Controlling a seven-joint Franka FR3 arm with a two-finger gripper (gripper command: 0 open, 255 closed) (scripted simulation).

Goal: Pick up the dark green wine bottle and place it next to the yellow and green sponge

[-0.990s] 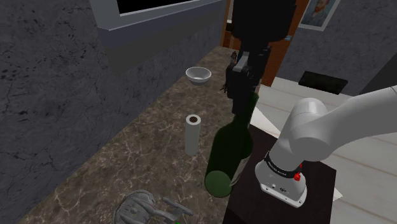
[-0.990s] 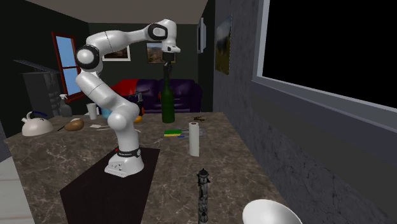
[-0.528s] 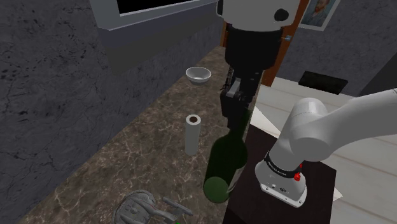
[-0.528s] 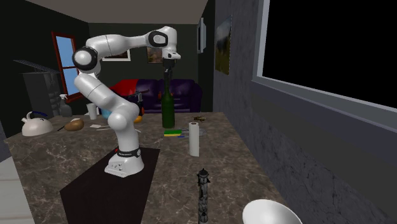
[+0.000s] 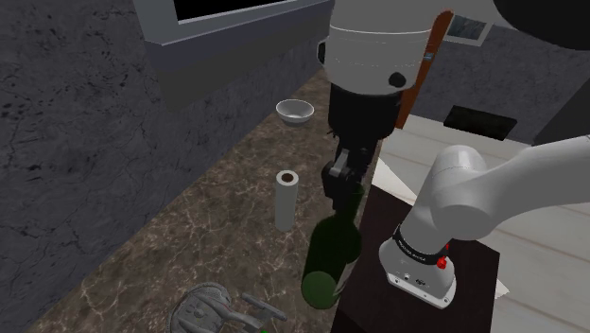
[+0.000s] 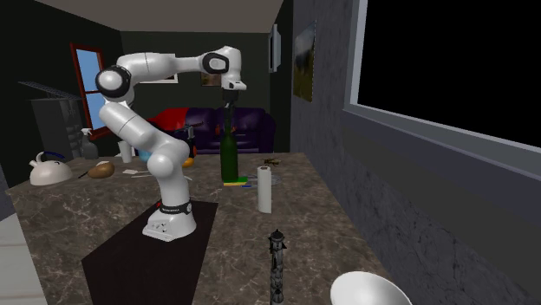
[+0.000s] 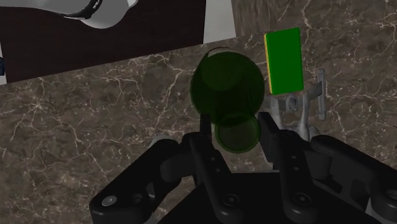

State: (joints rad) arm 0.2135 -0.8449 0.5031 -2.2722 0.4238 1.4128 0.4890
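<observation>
We see the hand (image 7: 236, 127) clasping the dark green wine bottle (image 6: 228, 160) by its neck: upright, long axis vertical, mouth up, near the sponge (image 7: 284, 57).

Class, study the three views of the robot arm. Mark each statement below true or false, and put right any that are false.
1. The jaws clasp the dark green bottle by its neck. True.
2. The bottle lies on its side. False: it stands upright under the jaws.
3. The sponge shows a green face with a yellow edge. True.
4. The white paper roll lies flat. False: it stands on end.
5. The white bowl sits upside down. False: its open side faces up.
</observation>
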